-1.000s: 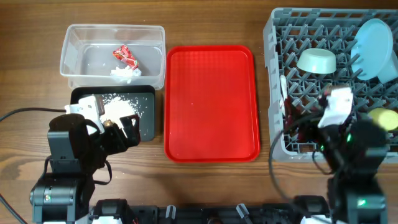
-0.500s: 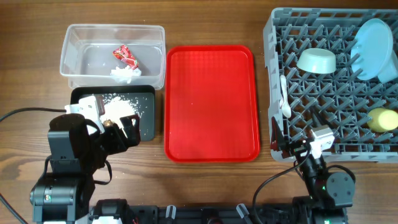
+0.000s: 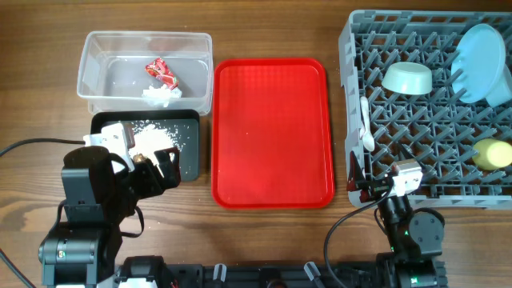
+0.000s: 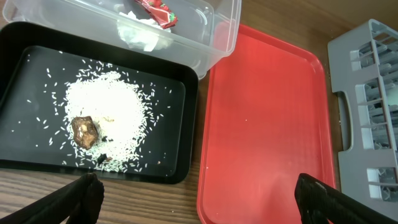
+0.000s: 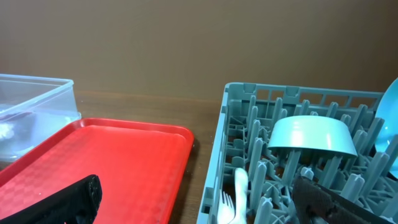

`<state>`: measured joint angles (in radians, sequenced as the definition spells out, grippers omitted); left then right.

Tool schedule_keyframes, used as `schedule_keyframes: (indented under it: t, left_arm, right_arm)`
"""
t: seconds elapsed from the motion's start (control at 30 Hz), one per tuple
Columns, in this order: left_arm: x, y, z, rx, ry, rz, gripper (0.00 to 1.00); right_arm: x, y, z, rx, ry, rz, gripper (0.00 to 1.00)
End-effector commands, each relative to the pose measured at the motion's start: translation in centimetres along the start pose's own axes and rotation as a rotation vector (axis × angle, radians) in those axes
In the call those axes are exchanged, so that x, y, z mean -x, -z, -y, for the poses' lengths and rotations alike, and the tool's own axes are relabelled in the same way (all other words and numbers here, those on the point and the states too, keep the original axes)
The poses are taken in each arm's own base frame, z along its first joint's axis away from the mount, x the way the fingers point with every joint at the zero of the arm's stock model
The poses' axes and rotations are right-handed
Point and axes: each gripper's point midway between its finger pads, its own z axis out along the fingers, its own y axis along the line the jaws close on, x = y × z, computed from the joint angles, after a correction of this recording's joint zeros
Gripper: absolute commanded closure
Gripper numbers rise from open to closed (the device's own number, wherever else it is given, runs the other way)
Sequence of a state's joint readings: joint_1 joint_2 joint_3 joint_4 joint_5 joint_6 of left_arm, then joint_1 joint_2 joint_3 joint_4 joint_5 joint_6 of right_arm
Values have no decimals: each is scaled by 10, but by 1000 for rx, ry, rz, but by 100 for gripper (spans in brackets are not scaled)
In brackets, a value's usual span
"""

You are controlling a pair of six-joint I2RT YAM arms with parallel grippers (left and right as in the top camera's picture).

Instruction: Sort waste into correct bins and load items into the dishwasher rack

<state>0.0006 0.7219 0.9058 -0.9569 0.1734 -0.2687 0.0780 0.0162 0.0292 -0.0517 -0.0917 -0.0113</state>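
Note:
The clear tub (image 3: 144,36) holds the red-and-white wrapper (image 3: 161,71) and white tissue (image 3: 160,98). The black tray (image 3: 190,152) holds rice crumbs (image 4: 106,112) and a brown lump (image 4: 84,129). The grey rack (image 3: 349,96) holds the pale green bowl (image 3: 407,78), a light blue plate (image 3: 482,52), the yellow cup (image 3: 493,152), the spoon (image 3: 366,124) and the fork (image 5: 227,205). My left gripper (image 4: 199,199) is open and empty at the black tray's near edge. My right gripper (image 5: 199,199) is open and empty, low at the rack's front left corner (image 3: 384,186).
The flat red tray (image 3: 272,132) lies bare between the bins and the rack. The clear tub stands directly behind the black tray. A black cable (image 3: 32,146) runs along the table at the left. The light blue bowl is not told apart from the plate.
My right arm has come down at the rack's front left corner, empty. The left arm has not moved.

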Motion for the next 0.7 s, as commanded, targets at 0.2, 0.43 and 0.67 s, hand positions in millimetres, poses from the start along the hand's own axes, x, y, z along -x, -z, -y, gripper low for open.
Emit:
schedule_keyframes:
  t: [0.2,0.43,0.67]
  left_arm:
    - [-1,-1,0,-5,12,-4,0]
    - [-1,-1,0,-5,12,-4,0]
    - [-10,10,-14,45,1,48,0]
  right_arm:
    - [3,1,2,-14,-12,16,0]
    - [3,1,2,-14,-12,16,0]
    - [3,1,2,-14,-12,16,0]
